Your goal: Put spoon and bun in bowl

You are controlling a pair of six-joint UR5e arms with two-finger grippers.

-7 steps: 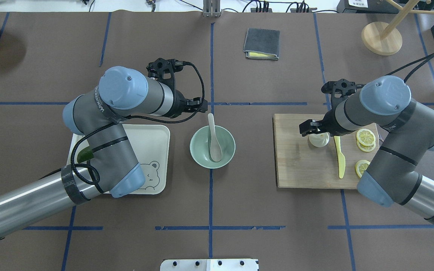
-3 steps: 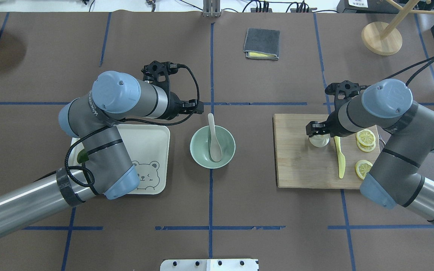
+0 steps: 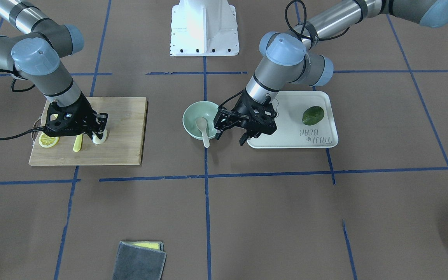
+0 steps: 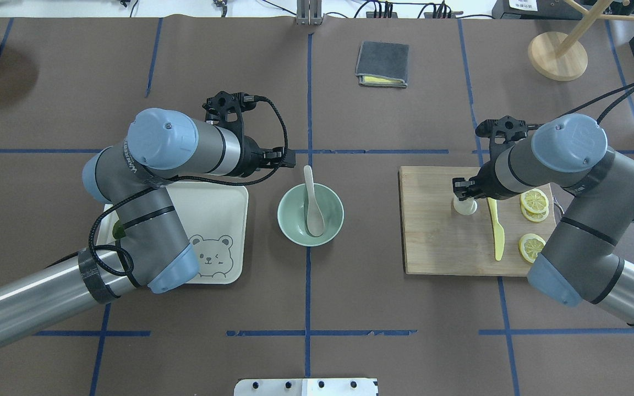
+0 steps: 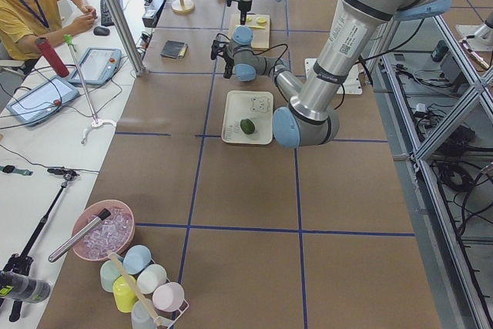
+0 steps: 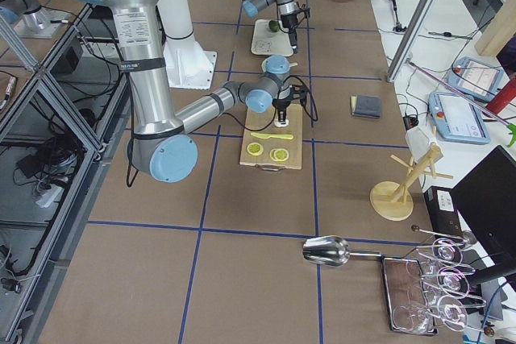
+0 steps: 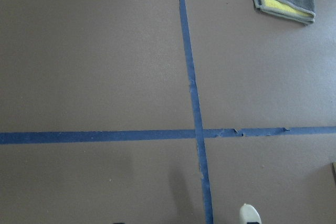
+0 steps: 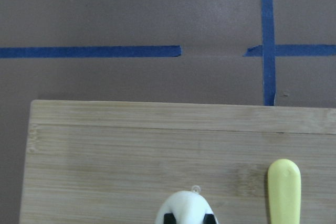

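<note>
The whitish spoon (image 4: 311,204) lies in the mint-green bowl (image 4: 292,220), with its handle over the far rim. Its handle tip shows in the left wrist view (image 7: 250,214). My left gripper (image 3: 230,135) is open and empty, just beside the bowl (image 3: 193,112) on the tray side. The white bun (image 4: 464,207) sits on the wooden cutting board (image 4: 432,242). My right gripper (image 4: 464,192) stands upright over it. In the right wrist view two black fingertips (image 8: 168,218) press the bun (image 8: 186,205) from both sides. The bun rests on the board.
A yellow plastic knife (image 4: 496,231) and lemon slices (image 4: 534,201) lie on the board right of the bun. A white bear tray (image 4: 223,198) holds an avocado (image 3: 312,115) under my left arm. A folded grey towel (image 4: 382,64) lies at the far middle.
My left arm has barely moved. My right gripper has narrowed around the bun. The spoon and the bun have not moved.
</note>
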